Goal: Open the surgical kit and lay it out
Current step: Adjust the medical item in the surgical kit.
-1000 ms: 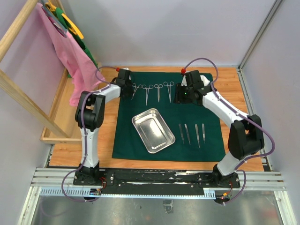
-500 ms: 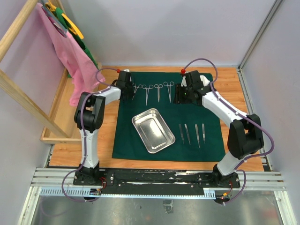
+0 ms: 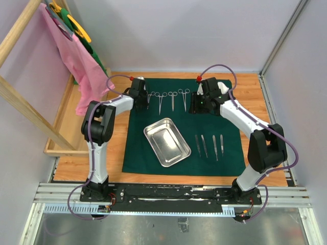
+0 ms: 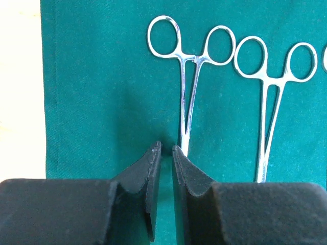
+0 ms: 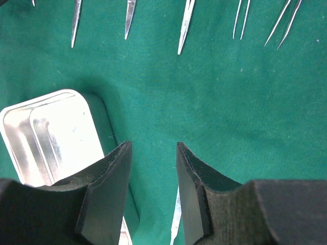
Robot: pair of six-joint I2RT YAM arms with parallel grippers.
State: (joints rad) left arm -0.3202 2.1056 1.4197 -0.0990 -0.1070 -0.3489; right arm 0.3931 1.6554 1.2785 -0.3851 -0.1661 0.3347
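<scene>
The dark green cloth [image 3: 138, 148] lies spread flat on the wooden table. The steel tray [image 3: 167, 141] sits empty on its middle and also shows in the right wrist view [image 5: 56, 132]. Several ring-handled forceps [image 3: 166, 98] lie in a row at the far edge, and several tweezers [image 3: 209, 145] lie at the right. My left gripper [image 3: 139, 97] hangs over the cloth's far left, its jaws nearly together and empty, right beside one forceps [image 4: 186, 76]. My right gripper [image 3: 196, 104] is open and empty over the cloth [image 5: 214, 102], with a steel tip [image 5: 176, 219] beneath it. A white gauze lies at the cloth's far right, partly behind the right gripper.
A pink cloth [image 3: 76, 61] hangs on a wooden rack [image 3: 30, 112] at the left, beside a low wooden tray [image 3: 64, 127]. Grey walls close in the back and right. A metal rail [image 3: 173, 196] runs along the near edge.
My left gripper has shifted a little to the right, toward the leftmost forceps. The right arm has barely moved.
</scene>
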